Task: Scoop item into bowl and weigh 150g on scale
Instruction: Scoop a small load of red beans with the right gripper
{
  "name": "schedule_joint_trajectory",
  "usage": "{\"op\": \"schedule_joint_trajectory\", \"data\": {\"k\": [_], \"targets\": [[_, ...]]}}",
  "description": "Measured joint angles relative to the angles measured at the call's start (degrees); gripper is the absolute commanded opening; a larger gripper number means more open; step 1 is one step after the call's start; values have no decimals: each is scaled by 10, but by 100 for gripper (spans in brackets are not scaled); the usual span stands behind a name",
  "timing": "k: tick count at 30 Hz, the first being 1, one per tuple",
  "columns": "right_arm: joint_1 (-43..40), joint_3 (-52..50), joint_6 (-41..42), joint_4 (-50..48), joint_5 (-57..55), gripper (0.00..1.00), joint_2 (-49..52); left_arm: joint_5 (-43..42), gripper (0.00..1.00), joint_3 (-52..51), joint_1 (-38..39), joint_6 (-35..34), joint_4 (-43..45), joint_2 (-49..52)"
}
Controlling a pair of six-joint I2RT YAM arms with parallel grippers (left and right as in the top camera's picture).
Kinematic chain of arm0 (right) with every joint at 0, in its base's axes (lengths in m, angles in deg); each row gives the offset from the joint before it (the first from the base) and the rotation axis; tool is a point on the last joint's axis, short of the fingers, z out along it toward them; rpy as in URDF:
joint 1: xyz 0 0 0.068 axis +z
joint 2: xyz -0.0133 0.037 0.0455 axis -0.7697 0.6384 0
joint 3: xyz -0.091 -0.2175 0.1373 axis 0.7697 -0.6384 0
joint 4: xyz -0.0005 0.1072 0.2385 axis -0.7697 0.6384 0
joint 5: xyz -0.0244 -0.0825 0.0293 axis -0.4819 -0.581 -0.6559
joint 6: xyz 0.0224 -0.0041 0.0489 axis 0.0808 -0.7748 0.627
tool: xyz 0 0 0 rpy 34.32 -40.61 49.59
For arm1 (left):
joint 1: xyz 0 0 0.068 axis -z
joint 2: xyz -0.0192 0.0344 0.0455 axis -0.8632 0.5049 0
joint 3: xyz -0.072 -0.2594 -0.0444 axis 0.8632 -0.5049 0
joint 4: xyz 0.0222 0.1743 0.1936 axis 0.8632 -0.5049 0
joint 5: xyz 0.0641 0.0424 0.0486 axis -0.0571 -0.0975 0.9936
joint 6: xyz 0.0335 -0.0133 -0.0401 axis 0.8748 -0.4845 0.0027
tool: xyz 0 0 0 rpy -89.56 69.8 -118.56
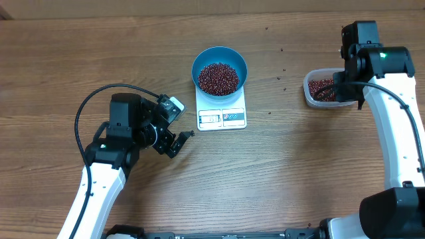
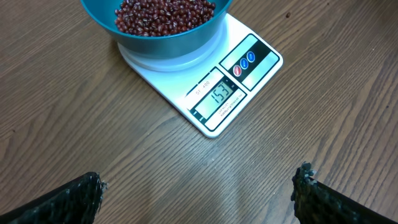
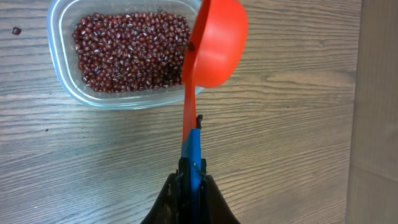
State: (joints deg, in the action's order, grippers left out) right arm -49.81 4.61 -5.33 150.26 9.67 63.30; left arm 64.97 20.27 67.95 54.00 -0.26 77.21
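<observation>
Beans lay in two heaps: one filling the single blue bowl, one in the single clear plastic tub. The bowl sat on the one white kitchen scale, midway along the desk and nearer its far edge; the left wrist view cut the bowl off at the top, and the display there seemed to read 153. The tub stood toward the desk's right edge, half hidden overhead by the right arm, which also covered the right gripper and the one orange-red scoop. From the wrist, that gripper was pressed together on the scoop's blue handle, the cup tilted over the tub's right end; only its back showed, so its contents could not be told. About six stray beans dotted the desk between scale and tub, too small to count surely. The left gripper rested just left of the scale, fingers spread wide, holding nothing
</observation>
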Motion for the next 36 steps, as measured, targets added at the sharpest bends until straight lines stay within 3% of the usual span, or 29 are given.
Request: {"op": "schedule_joint_trajectory", "data": {"k": [12,21,36], "targets": [[23,0,-2,2,88,4,-2,0,100,0,0,0,0,0],[-59,0,-2,15,226,4,-21,0,100,0,0,0,0,0],[-79,0,-9,26,252,4,-21,0,100,0,0,0,0,0]]}}
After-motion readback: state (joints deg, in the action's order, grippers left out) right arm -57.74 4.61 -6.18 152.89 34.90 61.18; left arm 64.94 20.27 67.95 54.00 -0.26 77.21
